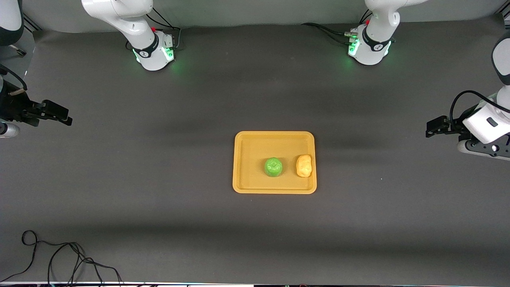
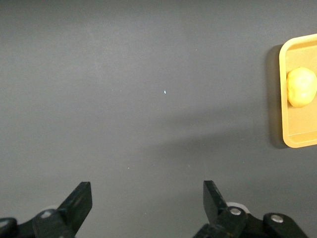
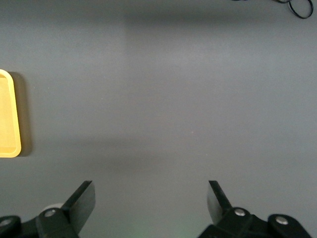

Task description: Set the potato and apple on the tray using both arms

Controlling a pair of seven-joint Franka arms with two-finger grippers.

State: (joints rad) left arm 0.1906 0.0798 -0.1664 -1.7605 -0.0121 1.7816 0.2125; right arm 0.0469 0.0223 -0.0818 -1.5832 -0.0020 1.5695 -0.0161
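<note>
Potato (image 1: 304, 166), lumpy yellow, on tray (image 1: 251, 143)

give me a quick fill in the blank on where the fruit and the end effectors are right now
1. The apple lies on the ____.
2. Beside it, toward the left arm's end, lies the ____.
3. The left end effector is open and holds ____.
4. The right end effector has its fingers ____.

Missing words: tray; potato; nothing; open
</note>
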